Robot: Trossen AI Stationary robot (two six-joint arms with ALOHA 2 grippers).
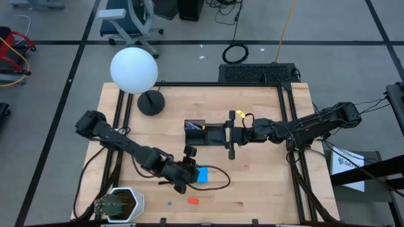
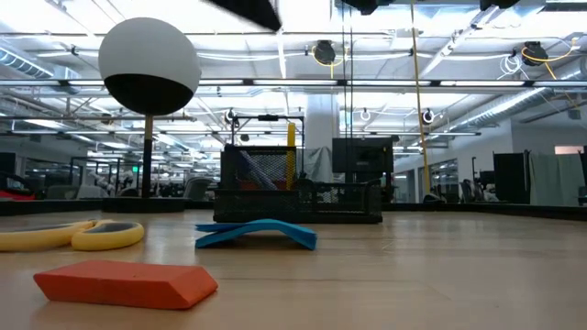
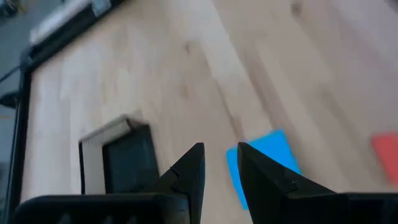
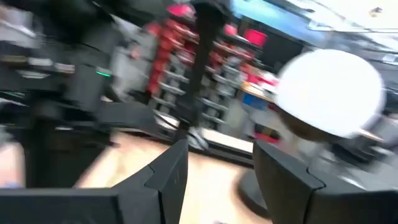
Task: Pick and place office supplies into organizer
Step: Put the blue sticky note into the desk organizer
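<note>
The blue note pad (image 1: 202, 174) lies bowed on the table, resting on its two ends (image 2: 257, 233). My left gripper (image 1: 189, 179) hovers just left of it, slanting down, fingers open (image 3: 221, 168) with nothing between them. The red eraser (image 1: 193, 200) lies nearer the front edge (image 2: 128, 282). The yellow scissors handles (image 2: 73, 236) lie flat on the table. The black organizer (image 1: 194, 128) stands mid-table with a yellow pencil and pens upright in it (image 2: 292, 188). My right gripper (image 1: 213, 134) is held level just right of the organizer, open (image 4: 221, 177) and empty.
A lamp with a white globe (image 1: 134, 69) and a round black base (image 1: 151, 103) stands at the far left. A white pot with a green plant (image 1: 118, 203) sits at the near left corner. A thin dark cable (image 1: 218, 178) loops beside the note pad.
</note>
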